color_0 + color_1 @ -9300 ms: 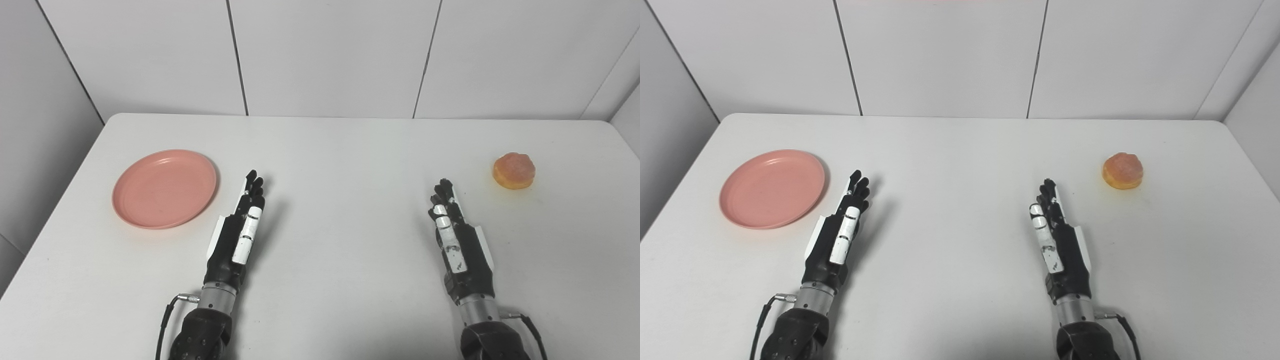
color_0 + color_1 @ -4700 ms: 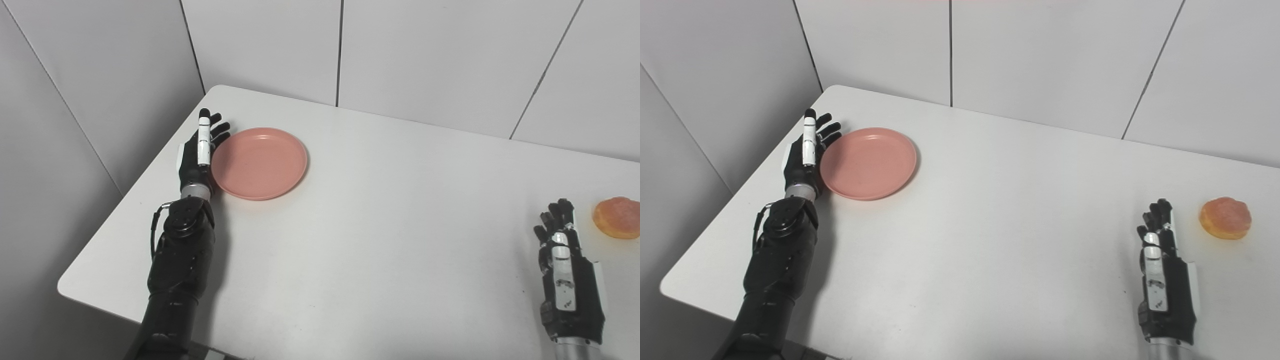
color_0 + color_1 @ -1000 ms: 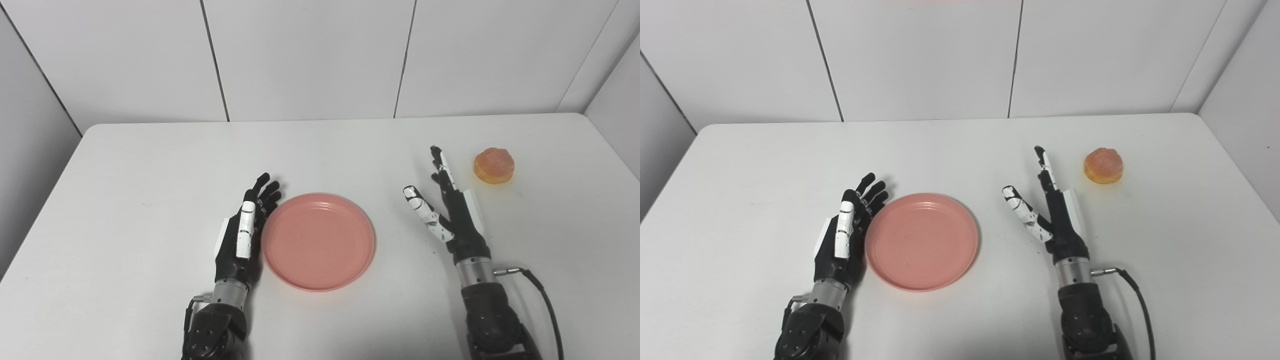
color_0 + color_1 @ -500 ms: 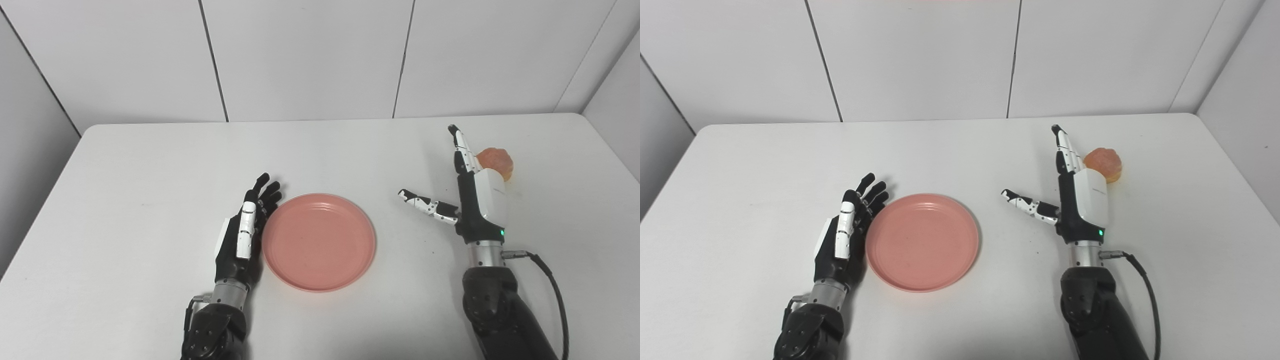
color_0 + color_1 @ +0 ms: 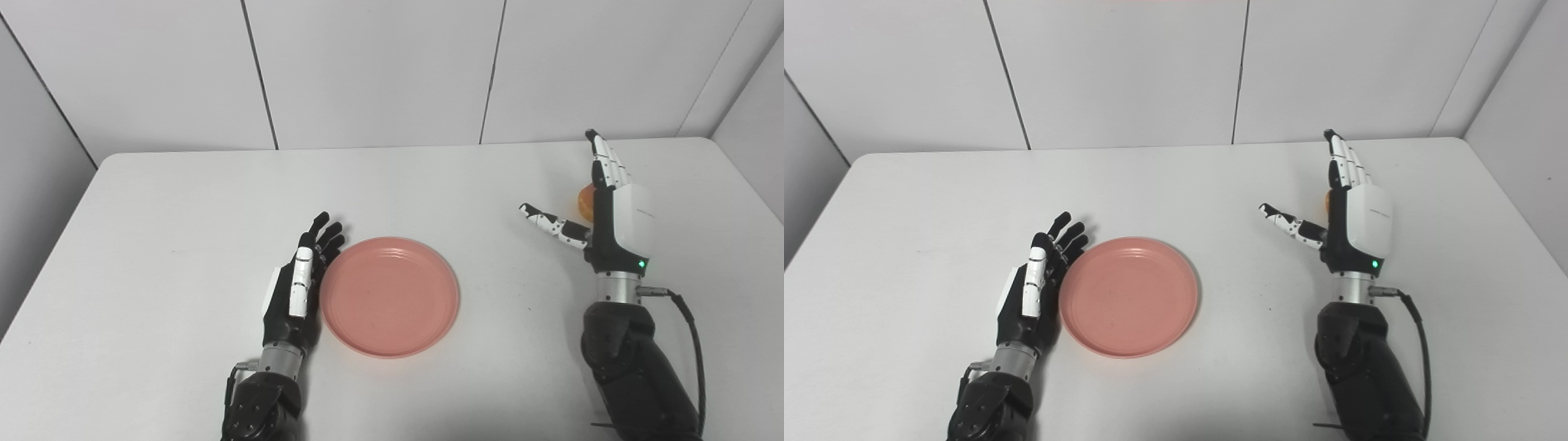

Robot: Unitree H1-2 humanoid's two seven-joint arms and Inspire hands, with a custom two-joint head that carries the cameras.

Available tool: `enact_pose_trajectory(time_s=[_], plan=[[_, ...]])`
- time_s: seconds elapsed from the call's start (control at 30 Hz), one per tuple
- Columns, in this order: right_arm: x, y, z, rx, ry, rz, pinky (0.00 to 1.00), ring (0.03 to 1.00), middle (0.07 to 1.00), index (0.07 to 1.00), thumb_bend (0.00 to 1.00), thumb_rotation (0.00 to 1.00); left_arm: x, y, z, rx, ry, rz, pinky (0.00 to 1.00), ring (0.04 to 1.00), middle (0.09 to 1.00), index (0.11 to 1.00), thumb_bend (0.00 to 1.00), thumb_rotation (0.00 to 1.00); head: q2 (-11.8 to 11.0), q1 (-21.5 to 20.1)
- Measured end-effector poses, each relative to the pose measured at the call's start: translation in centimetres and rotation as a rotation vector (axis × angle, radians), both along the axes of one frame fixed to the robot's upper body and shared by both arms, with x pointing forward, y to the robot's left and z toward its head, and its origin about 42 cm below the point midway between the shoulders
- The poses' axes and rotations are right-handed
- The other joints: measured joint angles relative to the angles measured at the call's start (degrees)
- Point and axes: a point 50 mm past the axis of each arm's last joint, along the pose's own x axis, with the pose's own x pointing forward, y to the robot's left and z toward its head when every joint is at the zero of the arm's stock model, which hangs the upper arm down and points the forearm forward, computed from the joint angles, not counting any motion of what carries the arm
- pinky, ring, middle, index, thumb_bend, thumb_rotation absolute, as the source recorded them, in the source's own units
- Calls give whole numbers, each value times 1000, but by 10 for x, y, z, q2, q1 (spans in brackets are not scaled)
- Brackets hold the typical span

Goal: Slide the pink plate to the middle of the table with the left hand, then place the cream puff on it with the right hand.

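The pink plate (image 5: 389, 295) lies flat near the middle of the white table (image 5: 153, 202). My left hand (image 5: 298, 286) rests open on the table against the plate's left rim, fingers stretched forward. My right hand (image 5: 603, 205) is raised above the table at the right, open, thumb spread to the left and fingers pointing up. The orange cream puff (image 5: 585, 198) sits behind that hand; only a sliver of it shows, also in the right eye view as a thin orange edge (image 5: 1326, 201).
White panelled walls (image 5: 380, 67) close the table's far side and both ends. The table's far right corner lies just beyond the cream puff. A black cable (image 5: 689, 324) hangs from my right wrist.
My right hand has risen and moved forward and right, now covering most of the cream puff. The left hand and the plate stay where they were half a second ago.
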Motion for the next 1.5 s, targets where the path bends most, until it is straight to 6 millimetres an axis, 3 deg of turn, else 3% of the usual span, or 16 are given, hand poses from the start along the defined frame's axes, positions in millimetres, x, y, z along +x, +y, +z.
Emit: enact_pose_trajectory(time_s=[0.13,0.33,0.53,0.7,0.83,1.0,1.3,1.43,1.5], plan=[[3,-17,13,8,67,-59,799,868,889,892,862,468,0,1,0,0,0,1,951,909,897,893,536,1000,0,-13],[3,-43,51,37,178,-99,756,865,885,883,889,460,0,3,0,11,1,-3,961,917,911,905,546,1000,0,-14],[0,-61,76,32,271,-111,738,849,875,867,915,399,0,5,1,15,0,-4,960,916,907,899,535,1000,4,-8],[8,-72,75,94,369,-104,751,855,888,864,936,318,0,5,2,16,4,-9,970,919,909,905,540,1000,13,-12],[12,-76,68,138,418,-88,819,906,918,877,938,253,0,4,4,17,10,-16,966,917,909,904,539,1000,16,-11],[16,-78,59,174,467,-70,863,936,939,886,947,256,-1,4,4,20,13,-18,953,906,902,896,535,1000,18,-11],[30,-71,66,162,500,-51,775,903,919,899,978,282,0,5,4,18,14,-13,945,908,902,893,523,1000,18,-24],[37,-64,64,167,520,-47,782,906,919,900,983,271,0,7,4,16,14,-7,952,911,899,893,521,1000,6,-88],[39,-58,60,173,533,-40,789,908,920,902,985,263,0,10,4,13,14,-5,958,915,901,892,525,1000,6,-88]])
